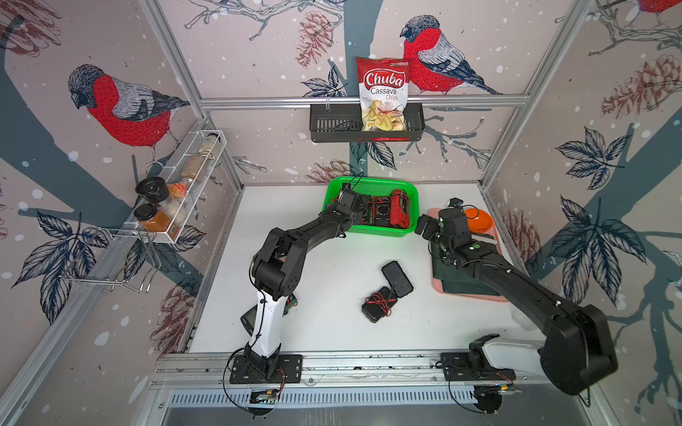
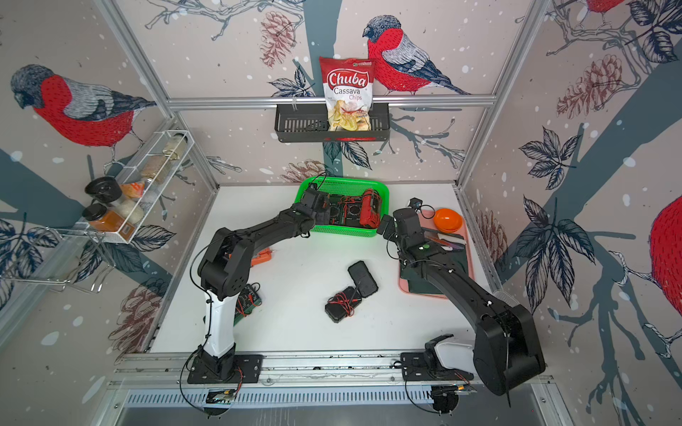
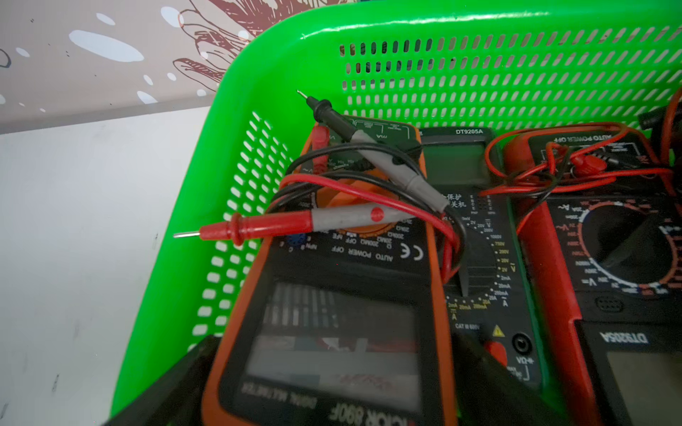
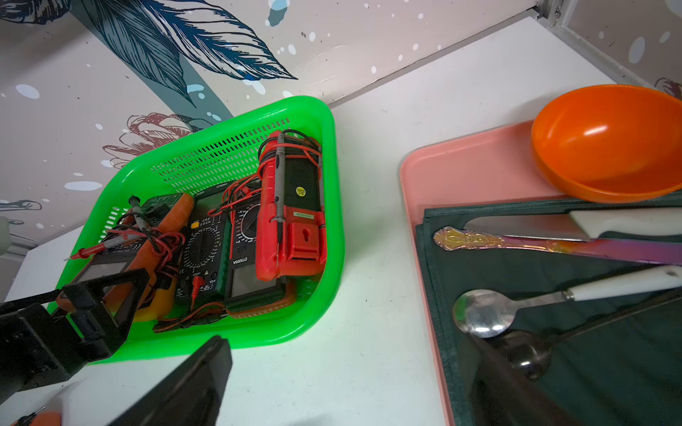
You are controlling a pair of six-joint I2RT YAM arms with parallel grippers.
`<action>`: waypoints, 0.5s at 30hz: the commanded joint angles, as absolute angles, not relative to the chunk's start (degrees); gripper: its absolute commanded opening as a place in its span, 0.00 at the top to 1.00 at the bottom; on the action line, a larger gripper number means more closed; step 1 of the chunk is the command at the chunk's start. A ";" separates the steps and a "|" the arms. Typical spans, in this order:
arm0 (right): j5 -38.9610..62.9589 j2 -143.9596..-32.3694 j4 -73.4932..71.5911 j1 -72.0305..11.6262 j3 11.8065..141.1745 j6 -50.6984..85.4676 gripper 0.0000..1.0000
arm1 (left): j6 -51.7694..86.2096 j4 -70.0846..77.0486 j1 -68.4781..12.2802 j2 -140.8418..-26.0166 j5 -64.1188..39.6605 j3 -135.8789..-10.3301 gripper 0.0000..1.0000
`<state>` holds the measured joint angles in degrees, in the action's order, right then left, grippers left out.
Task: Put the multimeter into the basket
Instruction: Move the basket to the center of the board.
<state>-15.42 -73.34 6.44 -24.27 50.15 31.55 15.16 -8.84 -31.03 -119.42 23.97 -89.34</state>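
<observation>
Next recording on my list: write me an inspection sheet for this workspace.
Surface: white tabletop, no spills seen.
Job's things: green basket holds several multimeters, orange multimeter on top at one end; black multimeter and lead-wrapped multimeter lie outside on the table.
Clutter: pink tray with orange bowl, dark cloth, spoon.
Grippers: left gripper open, astride the orange multimeter; right gripper open, empty, between basket and tray.
Cables: test leads wound around the meters.
Surroundings: chips bag in black wall rack; spice jars in white wire rack.
</observation>
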 commanded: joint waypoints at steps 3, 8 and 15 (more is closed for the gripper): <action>-14.98 -73.48 5.70 -24.35 50.68 31.15 0.00 | 17.53 -12.06 -31.37 -116.84 24.34 -90.48 0.03; -14.59 -73.48 5.62 -24.35 50.92 31.22 0.00 | 18.09 -13.42 -31.37 -115.85 24.91 -90.94 0.03; -14.90 -73.44 6.61 -24.32 51.22 31.37 0.00 | 18.75 -13.96 -31.38 -115.31 25.28 -90.27 0.30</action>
<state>-14.76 -73.45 6.50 -24.27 50.68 31.42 18.13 -13.17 -31.29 -116.05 24.38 -90.54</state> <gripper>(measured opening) 0.998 0.764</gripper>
